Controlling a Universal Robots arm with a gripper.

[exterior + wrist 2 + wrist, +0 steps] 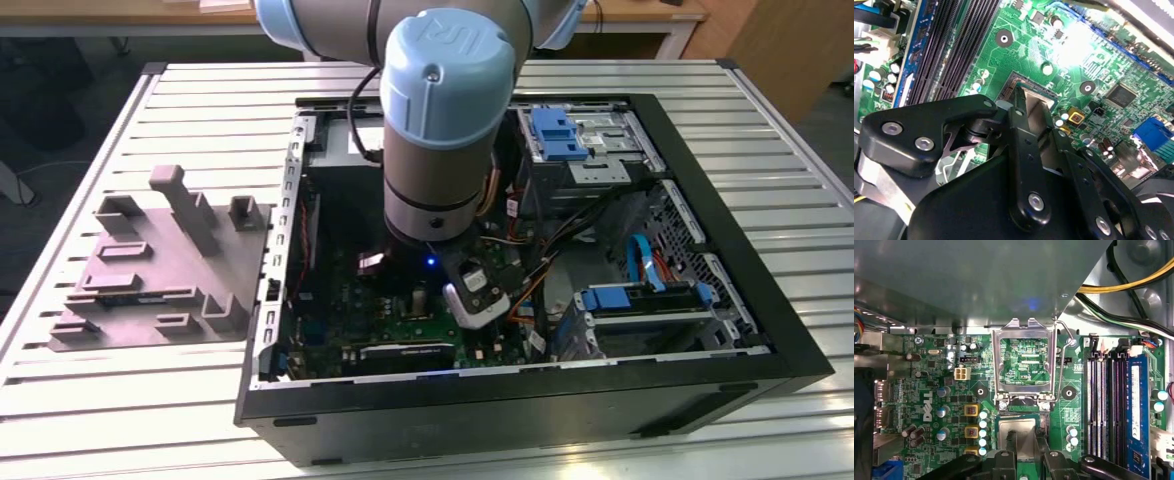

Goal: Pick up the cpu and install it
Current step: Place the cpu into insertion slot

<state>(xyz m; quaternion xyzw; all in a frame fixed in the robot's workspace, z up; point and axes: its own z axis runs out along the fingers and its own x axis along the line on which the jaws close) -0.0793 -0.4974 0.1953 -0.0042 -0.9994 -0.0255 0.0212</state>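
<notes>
Exterior view: a robot arm (427,130) reaches straight down into an open computer case (534,410) lying on a slatted desk (761,130). A grey moulded fixture (154,270) sits beside the case, on the exterior view's left. First wrist view: the pincer (1026,437) hangs directly over the cpu (1021,426), a dull silver square on the green motherboard (929,390), just beside the metal socket frame (998,365), which is flipped open. Whether the pincer grips the cpu cannot be told.

hard white glare on motherboard (1074,55) in second wrist view; cpu (1026,432) top shows pale sheen; case (734,232) interior dim.
</notes>
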